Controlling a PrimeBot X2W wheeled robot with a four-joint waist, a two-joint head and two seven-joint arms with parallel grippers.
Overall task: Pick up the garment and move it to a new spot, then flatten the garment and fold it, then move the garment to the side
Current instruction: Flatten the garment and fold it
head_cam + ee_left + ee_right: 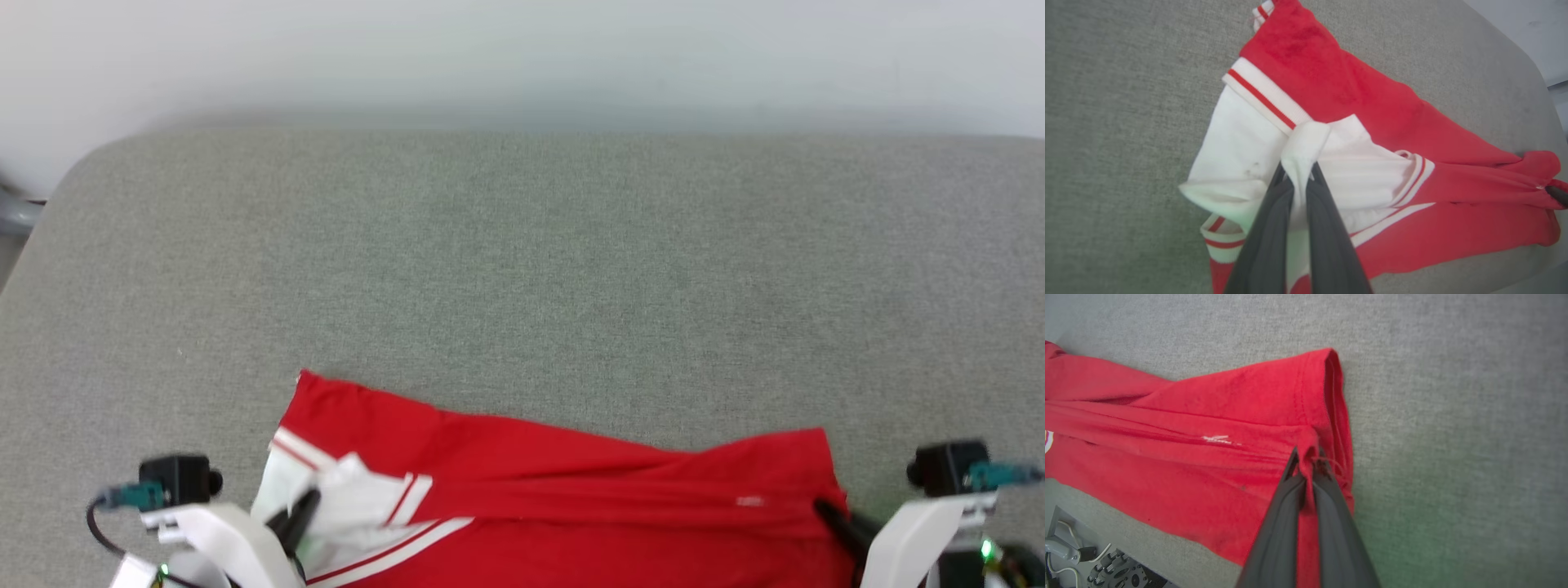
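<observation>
The garment [571,482], a red shirt with white striped-trim sleeves, lies bunched along the near edge of the grey surface. My left gripper [298,510] is shut on a fold of its white sleeve [1302,151], seen pinched between the dark fingers [1267,228] in the left wrist view. At the right end, my right gripper [829,513] is shut on the red hem [1310,457], which bunches between its fingers [1286,514]. The cloth [1208,428] is creased between the two grips. The chest lettering is hidden.
The grey padded surface [522,269] stretches far beyond the shirt to a pale wall [522,49]. Its rounded left corner [73,180] drops off. Robot base parts [1106,571] show below the near edge.
</observation>
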